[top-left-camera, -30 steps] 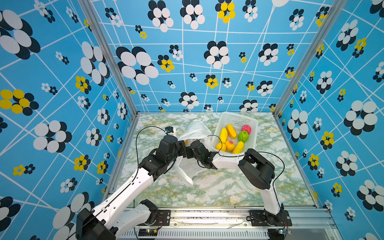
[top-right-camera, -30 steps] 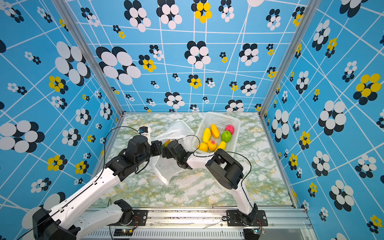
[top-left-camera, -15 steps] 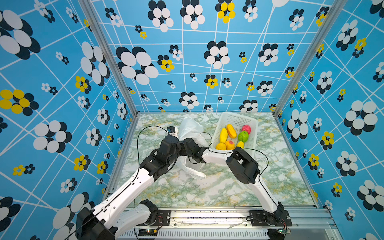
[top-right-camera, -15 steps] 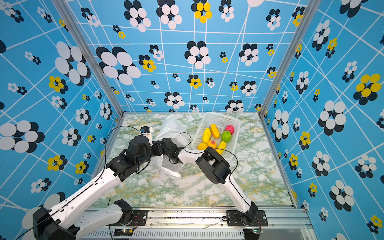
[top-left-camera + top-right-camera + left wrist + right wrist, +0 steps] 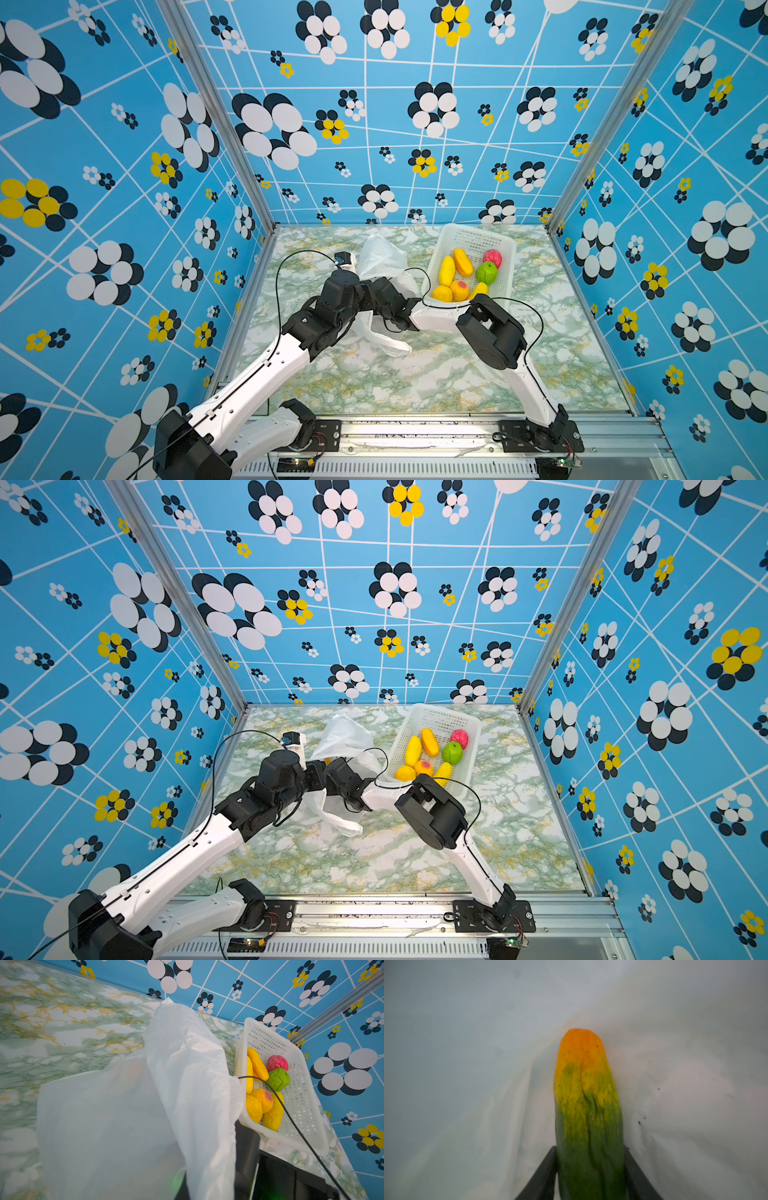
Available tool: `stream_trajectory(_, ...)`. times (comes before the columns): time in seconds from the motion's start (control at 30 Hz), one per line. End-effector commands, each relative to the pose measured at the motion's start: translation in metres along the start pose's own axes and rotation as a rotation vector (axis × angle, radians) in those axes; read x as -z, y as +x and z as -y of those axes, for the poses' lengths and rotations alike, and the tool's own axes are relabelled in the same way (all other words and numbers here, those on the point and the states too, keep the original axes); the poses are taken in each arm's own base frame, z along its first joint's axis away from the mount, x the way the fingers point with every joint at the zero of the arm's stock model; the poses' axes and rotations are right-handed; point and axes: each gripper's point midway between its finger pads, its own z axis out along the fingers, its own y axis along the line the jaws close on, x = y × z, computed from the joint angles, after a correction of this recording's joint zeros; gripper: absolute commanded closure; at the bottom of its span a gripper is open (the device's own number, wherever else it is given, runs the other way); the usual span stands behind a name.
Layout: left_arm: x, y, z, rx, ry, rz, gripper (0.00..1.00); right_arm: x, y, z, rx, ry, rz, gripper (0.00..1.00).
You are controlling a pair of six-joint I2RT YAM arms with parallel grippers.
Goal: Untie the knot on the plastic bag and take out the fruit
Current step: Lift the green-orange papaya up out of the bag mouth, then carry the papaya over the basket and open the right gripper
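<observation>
Seven fruits (image 5: 446,270) lie in the white basket (image 5: 469,237), which stands on the marbled table (image 5: 415,374) well off to one side of both sets of jaws, near enough, I judge, that each piece drawn out needs only a short carry. One more fruit (image 5: 583,1076), long and green shading to yellow and orange, sits between the jaws of the right gripper (image 5: 590,1148). Its dark fingers (image 5: 548,1165) press on either flank of the green end, pinching it, and the orange tip points straight out beyond them. White film of the plastic bag (image 5: 380,255) closes round those jaws on every side, so this gripper is working inside the bag. The knot shows in no view and is, I judge, undone. The left gripper (image 5: 365,287) has its jaws pressed together. Film draped over them hides what they nip, but the bag rises in a peak just beyond them. I judge they hold a fold of it up, to keep the mouth open and stop the sack dragging along when the fruit is pulled clear.
</observation>
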Motion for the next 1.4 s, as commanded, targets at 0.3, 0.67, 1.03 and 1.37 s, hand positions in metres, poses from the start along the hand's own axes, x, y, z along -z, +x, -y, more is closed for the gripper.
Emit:
stream_trajectory(0.3, 0.000, -0.016, -0.044, 0.150, -0.120, 0.039, 1.00, 0.105, -0.055, -0.031, 0.088, -0.186, 0.187, 0.67)
stream_trajectory(0.67, 0.009, -0.014, -0.067, 0.200, -0.146, 0.058, 1.00, 0.184, -0.062, -0.053, 0.272, -0.395, 0.335, 0.67)
stream_trajectory(1.03, 0.007, -0.024, -0.073, 0.170, -0.199, 0.052, 1.00, 0.268, -0.076, -0.063, 0.441, -0.488, 0.511, 0.68)
stream_trajectory(1.37, -0.031, -0.045, -0.035, 0.018, -0.097, -0.067, 1.00, 0.346, -0.152, 0.050, 0.430, 0.073, 0.727, 0.71)
